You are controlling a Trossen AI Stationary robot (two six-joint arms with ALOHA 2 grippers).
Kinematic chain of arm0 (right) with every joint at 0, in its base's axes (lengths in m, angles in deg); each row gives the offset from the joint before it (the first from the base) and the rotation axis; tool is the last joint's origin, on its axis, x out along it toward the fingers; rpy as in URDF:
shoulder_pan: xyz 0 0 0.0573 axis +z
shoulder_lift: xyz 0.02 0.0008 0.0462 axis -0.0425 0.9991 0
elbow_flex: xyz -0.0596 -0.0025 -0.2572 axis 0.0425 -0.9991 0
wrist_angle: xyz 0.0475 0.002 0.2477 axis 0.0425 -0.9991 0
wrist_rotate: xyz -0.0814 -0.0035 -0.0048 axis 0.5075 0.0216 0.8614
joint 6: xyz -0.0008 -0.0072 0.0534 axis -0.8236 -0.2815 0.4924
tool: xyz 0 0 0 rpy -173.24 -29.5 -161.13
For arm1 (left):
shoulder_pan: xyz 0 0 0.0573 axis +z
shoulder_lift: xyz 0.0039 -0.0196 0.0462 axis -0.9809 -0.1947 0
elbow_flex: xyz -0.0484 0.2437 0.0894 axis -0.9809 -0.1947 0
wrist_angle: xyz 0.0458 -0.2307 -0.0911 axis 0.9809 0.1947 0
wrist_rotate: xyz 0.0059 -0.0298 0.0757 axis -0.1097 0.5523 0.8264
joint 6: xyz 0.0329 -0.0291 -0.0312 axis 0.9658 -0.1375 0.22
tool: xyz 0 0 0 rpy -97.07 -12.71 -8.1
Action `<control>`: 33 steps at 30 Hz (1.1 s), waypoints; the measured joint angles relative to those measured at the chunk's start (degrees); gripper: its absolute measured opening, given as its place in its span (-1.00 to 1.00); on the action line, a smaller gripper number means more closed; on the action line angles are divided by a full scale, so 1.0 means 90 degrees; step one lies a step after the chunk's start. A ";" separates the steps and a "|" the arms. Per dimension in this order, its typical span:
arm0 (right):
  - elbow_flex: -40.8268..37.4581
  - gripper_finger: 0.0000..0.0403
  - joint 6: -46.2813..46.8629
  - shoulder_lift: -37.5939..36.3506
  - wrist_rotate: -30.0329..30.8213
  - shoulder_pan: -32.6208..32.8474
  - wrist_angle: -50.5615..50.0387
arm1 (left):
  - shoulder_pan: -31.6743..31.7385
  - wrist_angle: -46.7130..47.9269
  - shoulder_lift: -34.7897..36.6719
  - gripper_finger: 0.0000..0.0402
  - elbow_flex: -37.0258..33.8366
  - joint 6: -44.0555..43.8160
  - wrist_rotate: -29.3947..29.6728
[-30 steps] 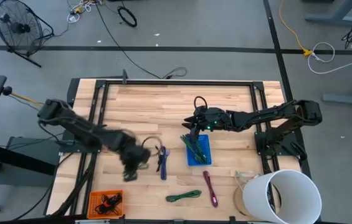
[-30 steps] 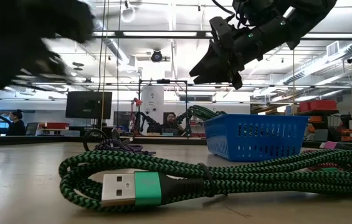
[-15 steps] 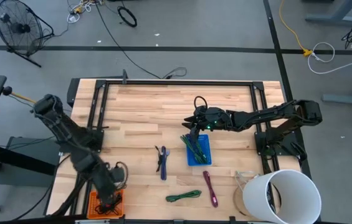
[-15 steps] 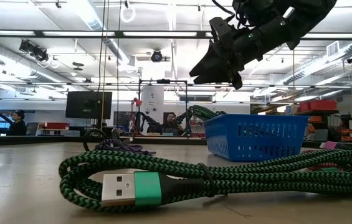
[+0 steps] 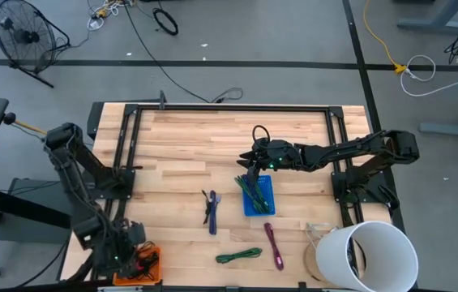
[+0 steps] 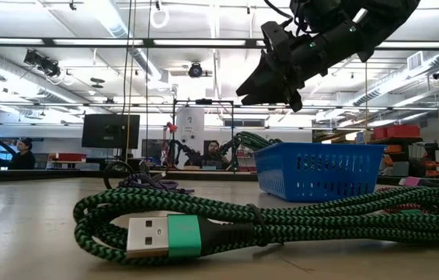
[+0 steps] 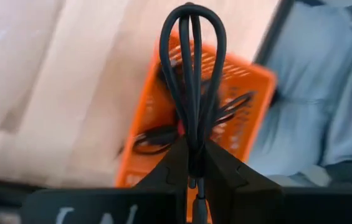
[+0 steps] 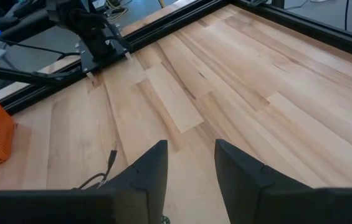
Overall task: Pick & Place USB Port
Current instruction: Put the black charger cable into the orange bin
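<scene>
A: Black USB cable, folded into a long narrow loop (image 7: 192,74): where held, and how does it lie?

B: Pinched in the left gripper (image 7: 191,163), both fingers closed tight on the lower end of the bundle. In the left wrist view its long axis runs straight out from the fingertips, rounded bend outermost. Thin, glossy black strands lying side by side. It hangs above the orange plastic mesh basket (image 7: 250,93).

A: The gripper's place on the table?

B: Near-left corner, at the orange basket (image 5: 152,278), seen from above.

A: Contents of that basket?

B: More black cable, loosely coiled (image 7: 157,138).

A: Other containers?

B: A blue perforated plastic basket (image 5: 266,206) near the table's middle, holding green braided cable that stands out over its rim (image 5: 250,190). A large white round bucket (image 5: 372,256) at the near-right corner; what is inside cannot be told.

A: The right gripper?

B: Right gripper (image 5: 250,159) hovers over the far edge of the blue basket, fingers parted with a clear gap, nothing between them. In the low view it hangs above that basket (image 6: 318,170).

A: Loose items on the wooden slatted table (image 5: 212,138)?

B: A blue-purple cable (image 5: 211,210) left of the blue basket, long axis far-to-near. A green braided cable (image 5: 240,256) near the front edge; low view shows its silver USB-A plug with a green collar (image 6: 163,234). A magenta cable (image 5: 274,245) just right of it.
</scene>
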 joint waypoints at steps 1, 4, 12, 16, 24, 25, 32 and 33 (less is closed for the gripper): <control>0.0000 -0.35 0.0000 0.0000 0.0000 0.0000 -0.0002 | -0.0078 0.0112 -0.0004 -0.86 0.0000 -0.0097 0.0008; 0.0000 -0.35 0.0000 0.0000 0.0000 0.0000 -0.0001 | -0.0247 0.0388 -0.0043 -0.86 -0.0002 -0.0416 0.0012; 0.0002 -0.35 0.0002 0.0000 0.0000 0.0000 0.0001 | -0.0387 0.0304 -0.0500 -0.86 -0.0015 -0.0391 0.0098; 0.0002 -0.35 0.0002 0.0000 -0.0002 0.0000 -0.0002 | -0.0387 0.0271 -0.0657 -0.86 -0.0015 -0.0336 -0.0106; 0.0002 -0.35 0.0005 0.0000 0.0000 0.0000 -0.0002 | -0.0380 -0.0008 -0.0976 -0.84 -0.0017 0.0110 0.0218; 0.0000 -0.35 0.0002 0.0000 -0.0002 0.0001 -0.0002 | -0.0381 -0.0039 -0.1011 -0.83 -0.0017 0.0109 0.0206; 0.0000 -0.35 0.0003 0.0000 -0.0002 0.0000 -0.0003 | -0.0387 -0.0193 -0.1138 -0.78 -0.0017 0.0107 0.0206; 0.0001 -0.35 0.0003 0.0000 0.0000 0.0000 -0.0004 | -0.0380 -0.0253 -0.1138 -0.76 -0.0017 0.0109 0.0215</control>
